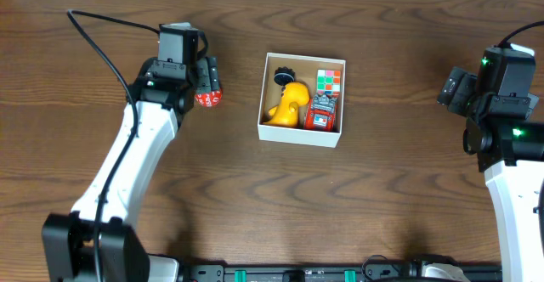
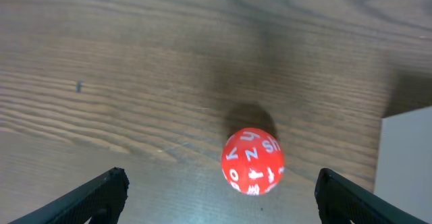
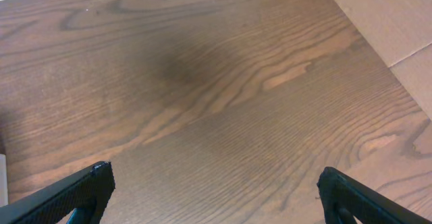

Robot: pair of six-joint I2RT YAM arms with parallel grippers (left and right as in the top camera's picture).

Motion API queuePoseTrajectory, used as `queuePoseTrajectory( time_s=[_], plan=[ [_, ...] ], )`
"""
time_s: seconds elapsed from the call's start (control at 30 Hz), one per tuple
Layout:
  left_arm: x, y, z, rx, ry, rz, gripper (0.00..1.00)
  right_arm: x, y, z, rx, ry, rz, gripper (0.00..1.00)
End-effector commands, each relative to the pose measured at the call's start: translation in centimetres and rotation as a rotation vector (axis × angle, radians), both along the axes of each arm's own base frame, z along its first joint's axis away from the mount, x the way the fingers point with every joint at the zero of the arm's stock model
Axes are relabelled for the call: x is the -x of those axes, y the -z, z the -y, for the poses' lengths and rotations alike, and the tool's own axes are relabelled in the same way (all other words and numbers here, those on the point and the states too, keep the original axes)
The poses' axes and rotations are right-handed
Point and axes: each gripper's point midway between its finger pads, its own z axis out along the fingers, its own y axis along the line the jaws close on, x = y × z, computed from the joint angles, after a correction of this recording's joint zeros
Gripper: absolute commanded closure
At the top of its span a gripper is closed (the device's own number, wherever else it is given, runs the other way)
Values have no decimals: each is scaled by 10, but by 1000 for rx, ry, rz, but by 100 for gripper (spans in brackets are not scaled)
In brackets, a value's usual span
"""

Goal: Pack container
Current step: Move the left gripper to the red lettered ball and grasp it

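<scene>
The white square container (image 1: 265, 95) sits at the table's middle. It holds a yellow dinosaur toy (image 1: 287, 108), a black round piece (image 1: 284, 77), a puzzle cube (image 1: 328, 81) and a red toy car (image 1: 321, 112). Its white corner shows in the left wrist view (image 2: 405, 163). A red ball with white letters (image 1: 209, 98) lies on the table left of the container. In the left wrist view the ball (image 2: 252, 161) rests between my left gripper's open fingers (image 2: 219, 197), not touched. My left gripper (image 1: 207, 78) is right above it. My right gripper (image 1: 450, 91) is open and empty (image 3: 214, 197) at the far right.
The dark wood table (image 1: 357, 205) runs across the whole view. A pale cardboard-coloured surface (image 3: 391, 21) shows beyond the table edge in the right wrist view. A black cable (image 1: 102, 40) loops over the left arm.
</scene>
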Motion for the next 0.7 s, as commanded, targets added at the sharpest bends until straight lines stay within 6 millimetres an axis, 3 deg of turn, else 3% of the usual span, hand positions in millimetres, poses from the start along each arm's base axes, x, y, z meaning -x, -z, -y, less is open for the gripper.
queuePoseTrajectory(
  time_s=[0.0,0.27,0.53,0.57,0.67],
  plan=[
    [-7,22,1,57,15,-48,10,1,-1,3,-5,20,8,1],
    [-20,83,16,139,62,-151,10,1,-1,3,-5,20,8,1],
    [-12,126,15,133,56,-263,11,1,-1,3,-5,20,8,1],
    [-11,128,15,132,55,-268,16,1,-1,3,-5,20,8,1],
    [-11,129,15,132,55,-270,43,1,-1,3,-5,20,8,1]
  ],
)
